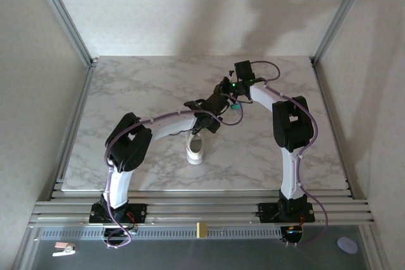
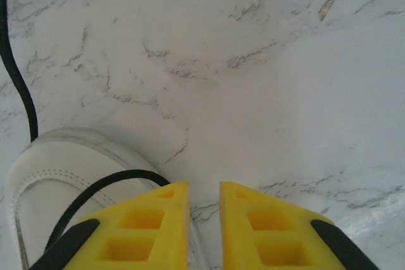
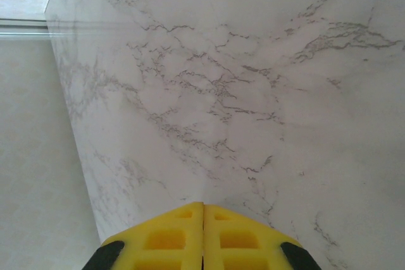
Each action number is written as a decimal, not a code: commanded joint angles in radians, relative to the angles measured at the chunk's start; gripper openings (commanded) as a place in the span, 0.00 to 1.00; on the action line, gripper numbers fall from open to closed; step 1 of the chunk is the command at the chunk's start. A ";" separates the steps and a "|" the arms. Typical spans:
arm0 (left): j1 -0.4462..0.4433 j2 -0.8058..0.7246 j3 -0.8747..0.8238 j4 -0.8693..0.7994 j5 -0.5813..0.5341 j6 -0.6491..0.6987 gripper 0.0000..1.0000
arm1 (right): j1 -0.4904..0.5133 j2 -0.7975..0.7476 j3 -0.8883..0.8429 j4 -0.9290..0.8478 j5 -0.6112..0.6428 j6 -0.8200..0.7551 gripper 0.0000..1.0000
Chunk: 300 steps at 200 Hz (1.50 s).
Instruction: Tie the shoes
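Observation:
The small white sneaker (image 1: 196, 148) stands mid-table with its toe toward the far edge, partly under my left forearm. In the left wrist view its white toe (image 2: 57, 181) fills the lower left. One black lace (image 2: 120, 176) arcs over the toe and passes behind the left yellow finger (image 2: 152, 226). A second lace strand (image 2: 16, 74) runs up the left edge. My left gripper (image 2: 204, 184) (image 1: 212, 121) hovers just past the toe, open by a narrow gap through which I see only marble. My right gripper (image 3: 203, 204) (image 1: 223, 91) is shut above bare marble, with nothing visible between its fingers.
A tiny teal-green object (image 1: 235, 110) sits close to both wrists. The marble table (image 1: 145, 86) is bounded by side walls and corner posts. Its left edge (image 3: 66, 102) shows in the right wrist view. A slotted metal rail (image 1: 202, 210) runs along the front.

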<state>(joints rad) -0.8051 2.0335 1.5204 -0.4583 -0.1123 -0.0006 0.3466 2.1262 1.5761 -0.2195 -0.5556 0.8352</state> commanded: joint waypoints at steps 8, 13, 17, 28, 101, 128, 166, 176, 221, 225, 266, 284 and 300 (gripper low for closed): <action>-0.017 0.031 -0.008 -0.042 -0.079 -0.027 0.20 | -0.007 -0.008 -0.016 0.018 -0.029 0.012 0.00; -0.018 0.033 -0.008 -0.041 -0.082 -0.028 0.20 | -0.007 -0.008 -0.016 0.018 -0.029 0.012 0.00; -0.020 0.036 -0.008 -0.042 -0.085 -0.029 0.20 | -0.007 -0.010 -0.016 0.019 -0.029 0.012 0.00; -0.022 0.044 -0.009 -0.040 -0.094 -0.031 0.20 | -0.007 -0.009 -0.016 0.020 -0.030 0.012 0.00; -0.033 0.101 0.013 -0.069 -0.207 -0.009 0.17 | -0.007 -0.009 -0.019 0.023 -0.038 0.013 0.00; -0.042 0.126 0.029 -0.092 -0.273 0.001 0.11 | -0.008 -0.009 -0.018 0.022 -0.039 0.013 0.00; -0.050 0.118 0.032 -0.092 -0.338 0.000 0.00 | -0.008 -0.010 -0.016 0.022 -0.043 0.013 0.00; -0.051 0.106 0.028 -0.085 -0.347 -0.003 0.00 | -0.008 -0.012 -0.014 0.021 -0.044 0.013 0.00; -0.051 -0.013 -0.019 -0.010 -0.347 -0.034 0.00 | -0.008 -0.038 -0.016 0.019 -0.047 0.006 0.00; -0.050 -0.033 -0.027 0.004 -0.338 -0.037 0.00 | -0.007 -0.042 -0.017 0.019 -0.047 0.006 0.00; -0.022 -0.181 -0.119 0.104 -0.208 -0.097 0.00 | -0.007 -0.071 -0.034 0.025 -0.046 0.006 0.00; -0.005 -0.223 -0.161 0.136 -0.155 -0.126 0.00 | -0.007 -0.085 -0.045 0.028 -0.043 0.005 0.00; 0.012 -0.259 -0.206 0.173 -0.109 -0.153 0.00 | -0.006 -0.099 -0.059 0.032 -0.041 0.002 0.00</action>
<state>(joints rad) -0.8215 1.8214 1.3823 -0.3470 -0.3122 -0.0879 0.3462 2.0808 1.5440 -0.2016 -0.5804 0.8349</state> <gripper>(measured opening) 0.057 0.040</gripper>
